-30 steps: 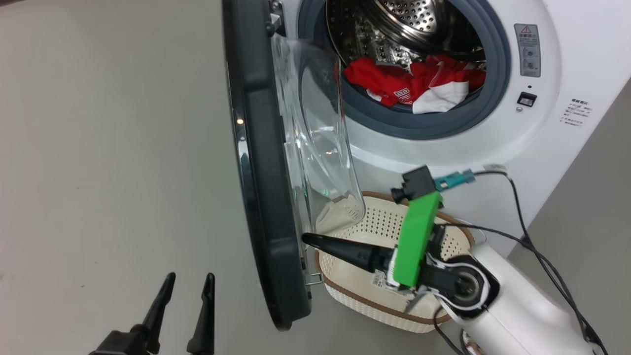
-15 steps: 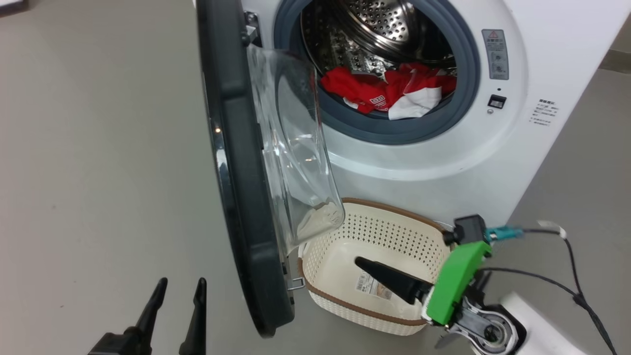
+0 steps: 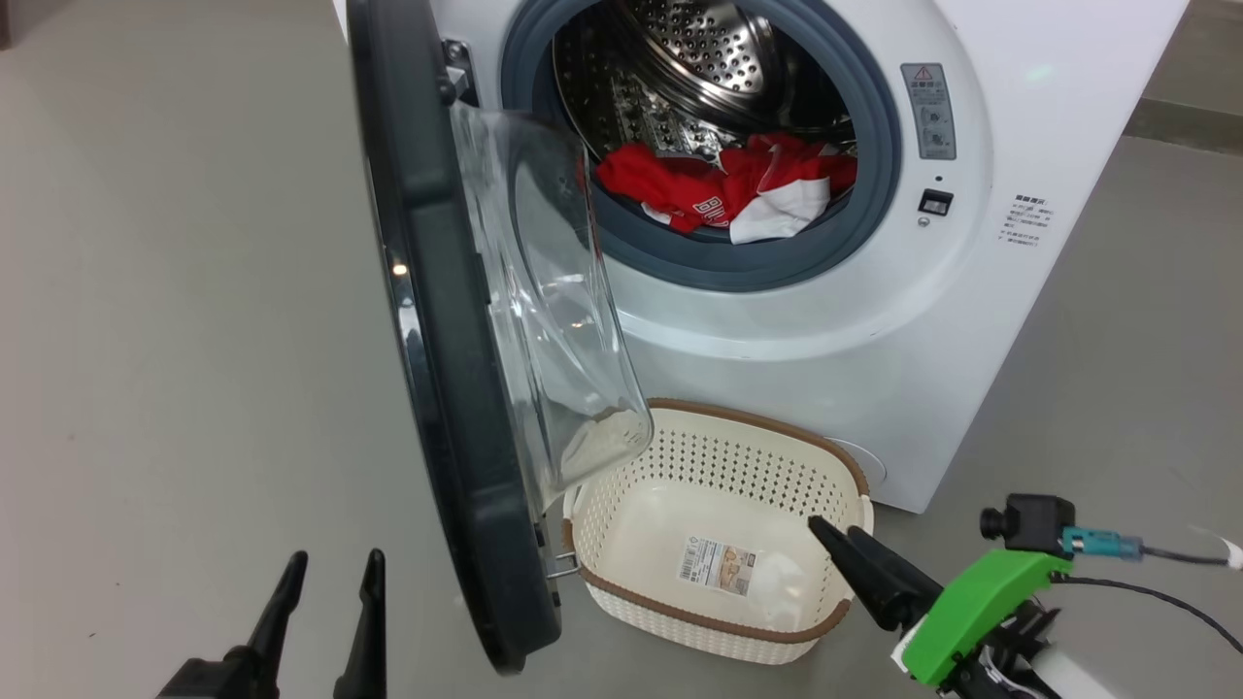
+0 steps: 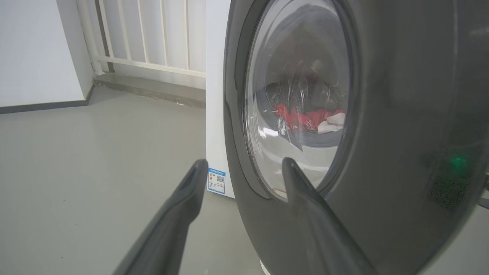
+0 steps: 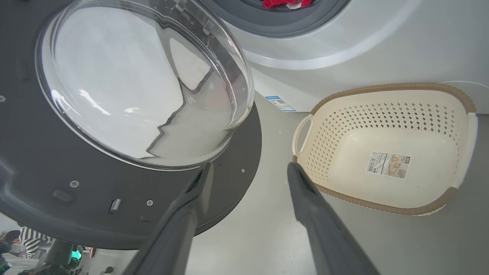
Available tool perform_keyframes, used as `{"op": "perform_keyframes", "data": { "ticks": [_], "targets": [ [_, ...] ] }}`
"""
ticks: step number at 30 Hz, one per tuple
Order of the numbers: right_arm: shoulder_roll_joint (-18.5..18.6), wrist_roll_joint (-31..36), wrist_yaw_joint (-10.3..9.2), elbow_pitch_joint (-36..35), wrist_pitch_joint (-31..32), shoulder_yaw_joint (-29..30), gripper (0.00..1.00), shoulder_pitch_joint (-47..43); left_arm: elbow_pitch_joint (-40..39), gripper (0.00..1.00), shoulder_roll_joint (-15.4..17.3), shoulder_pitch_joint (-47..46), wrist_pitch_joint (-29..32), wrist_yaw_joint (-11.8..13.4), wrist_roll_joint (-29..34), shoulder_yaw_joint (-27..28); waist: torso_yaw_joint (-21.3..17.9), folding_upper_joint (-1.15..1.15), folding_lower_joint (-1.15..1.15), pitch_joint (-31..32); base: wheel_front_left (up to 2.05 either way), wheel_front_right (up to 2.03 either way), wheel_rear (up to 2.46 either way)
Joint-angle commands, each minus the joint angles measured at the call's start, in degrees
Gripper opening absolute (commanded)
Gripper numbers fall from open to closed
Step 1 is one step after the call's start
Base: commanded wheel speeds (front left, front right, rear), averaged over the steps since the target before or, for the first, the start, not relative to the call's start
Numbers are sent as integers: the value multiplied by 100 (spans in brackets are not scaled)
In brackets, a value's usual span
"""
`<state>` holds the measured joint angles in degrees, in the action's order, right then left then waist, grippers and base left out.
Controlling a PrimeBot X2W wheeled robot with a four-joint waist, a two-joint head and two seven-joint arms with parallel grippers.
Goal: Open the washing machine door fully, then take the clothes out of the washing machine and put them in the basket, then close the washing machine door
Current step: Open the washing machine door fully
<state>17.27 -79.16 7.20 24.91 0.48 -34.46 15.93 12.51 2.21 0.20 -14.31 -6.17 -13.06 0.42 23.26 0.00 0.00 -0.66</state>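
Since a second ago, the right gripper [image 3: 835,532] has been pulled back from the inner side of the washing machine door [image 3: 427,340]. It is now seen low down by the near right corner of the basket [image 3: 748,461]. The view from the head has been shifted as well.

The washing machine [image 3: 874,369] is seen standing on the grey floor [image 3: 175,291], with its drum [image 3: 699,58] uncovered. The door is swung out on the robot's left of the opening and is seen almost edge-on. It may need to be pushed wider yet. It is judged to be stiff and heavy, and its glass bulge [image 3: 544,311] looks slippery, so the black rim is the better place to be pushed.

The basket is set on the floor in front of the machine, just beside the bottom of the door. Nothing is seen in it but a sticker [image 3: 721,563].

The clothes [image 3: 719,189] are heaped at the front of the drum, against the grey rubber ring [image 3: 738,272]. They are judged to be soft, light, floppy and a bit slippery. A thick bunched fold on top of the heap is best pinched, so that one lump is lifted. A hanging end could get caught on the ring.

Both claws are spread apart and nothing is held. The left gripper [image 3: 335,555] is kept low by the outer side of the door.
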Motion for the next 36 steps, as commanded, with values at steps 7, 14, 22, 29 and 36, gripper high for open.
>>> {"op": "perform_keyframes", "data": {
  "ticks": [7, 14, 22, 29, 36],
  "targets": [
    [251, 525, 29, 196, -1147, -345, 100, -58, -101, 100, 66, -48, -69, -26, 91, 269, -68, 0, 0, -5, 0, 0, 0],
    [271, 1384, 29, 449, -1538, -347, 100, 46, -89, 100, 66, -37, -69, -22, 115, 318, -127, 0, 0, 13, 0, 0, 0],
    [-151, 2947, 29, 180, -1546, 830, 100, -352, -88, 100, 66, -26, -69, -18, 120, 331, -152, 0, 0, 4, 0, 0, 0],
    [-512, 4132, 29, -223, -1547, 1596, 100, -722, -86, 100, 66, -47, -69, -8, 113, 329, -150, 0, 0, -23, 0, 0, 0],
    [-889, 4980, 29, -651, -1547, 2299, 100, -1039, -95, 100, 66, -48, -69, -6, 134, 350, -153, 0, 0, -16, 0, 0, 0]
  ]
}}
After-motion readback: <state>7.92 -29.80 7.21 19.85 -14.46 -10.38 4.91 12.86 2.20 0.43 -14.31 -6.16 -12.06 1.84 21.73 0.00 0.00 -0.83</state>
